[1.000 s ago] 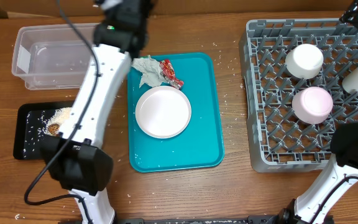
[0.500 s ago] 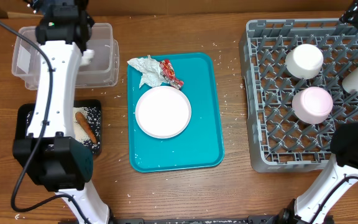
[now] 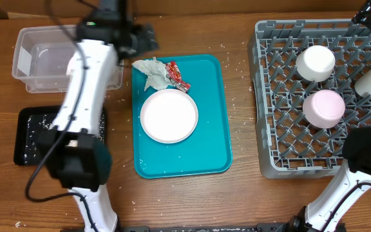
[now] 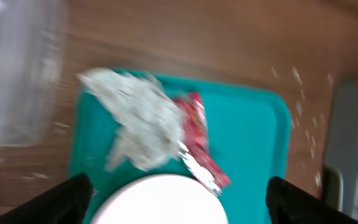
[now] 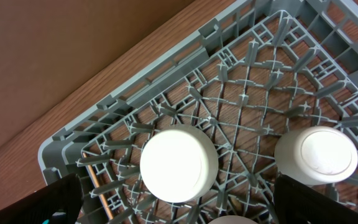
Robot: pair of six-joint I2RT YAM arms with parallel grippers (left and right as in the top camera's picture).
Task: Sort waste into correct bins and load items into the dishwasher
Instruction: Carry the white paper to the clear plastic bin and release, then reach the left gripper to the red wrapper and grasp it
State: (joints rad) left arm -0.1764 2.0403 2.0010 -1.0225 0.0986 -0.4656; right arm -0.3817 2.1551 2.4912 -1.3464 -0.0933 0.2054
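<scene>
Left pincer (image 4: 185,198): fingers wide apart, nothing between them. It hangs above the teal tray's (image 4: 253,143) far end. The wrist view is blurred.

- Under the fingers: plate (image 3: 169,116), its far rim.
- Just ahead: napkin (image 4: 138,124), crumpled, with the wrapper (image 4: 197,140) touching its right side. The wrapper's near end reaches the plate rim.
- To the left: tub (image 3: 44,58). Nearer the arm's base: black tray (image 3: 28,135), partly hidden by the arm.
- Well to the right: rack (image 3: 282,129).

Risks, as judged:
- Napkin and wrapper lie pressed together. With the fingers this wide, one close could take both, and they would go into one bin together.
- The wrapper is shiny and thin, so it may slip out or only get pushed along the tray.
- A descent too near the plate could strike its rim and shove it.
- A loose napkin may unfold in the grip and trail over the tub wall.
- Rice grains lie loose on the tray and the wood. Sweeping contact would scatter them further.

Pose: the left arm runs from its base at the table's near edge, over the black tray and the tub's near corner. The wrist turns right toward the teal tray.

Right pincer (image 5: 191,205): fingers apart and empty. It hovers over the rack's far corner, above an upturned bowl (image 5: 179,163). A second white dish (image 5: 316,154) sits just right of that.
</scene>
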